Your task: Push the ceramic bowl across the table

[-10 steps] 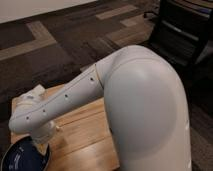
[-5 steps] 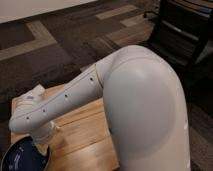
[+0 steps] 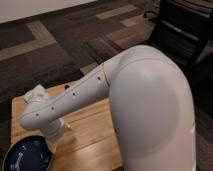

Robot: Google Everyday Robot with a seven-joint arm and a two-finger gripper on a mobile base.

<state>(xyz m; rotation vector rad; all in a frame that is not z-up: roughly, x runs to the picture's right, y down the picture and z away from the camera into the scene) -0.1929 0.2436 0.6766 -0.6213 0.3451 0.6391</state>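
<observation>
The robot's arm (image 3: pixel 75 97) fills much of the frame. Its broad white shoulder shell sits in the right half, and a slimmer white link dotted with small dark screw holes slopes down from it toward the lower left. At the lower end the link bends into a short white cylinder that points down at the table (image 3: pixel 92 135), a light-brown wooden butcher-block top with plank strips showing, which lies across the lower left of the frame.

The gripper (image 3: pixel 53 137) is at the foot of that cylinder, in the lower left, low over the wood and just beside the right rim of the ceramic bowl (image 3: pixel 27 155). The arm link hides most of it, but it is partly open; I cannot tell whether it is touching the bowl's rim or only close to it. Nothing can be seen held in it.

The ceramic bowl sits in the bottom-left corner of the frame, on the near left part of the table. It is a wide, shallow, glossy dark navy dish with pale arc marks inside. Its lower edge is cut off by the frame.

A white lumpy shape (image 3: pixel 36 93) shows at the upper left of the table, just above the arm's bend; it is unclear what this is.

Beyond the table lies dark carpet (image 3: pixel 60 45) with tan strips, and a dark chair (image 3: pixel 185 30) stands in the upper right.
</observation>
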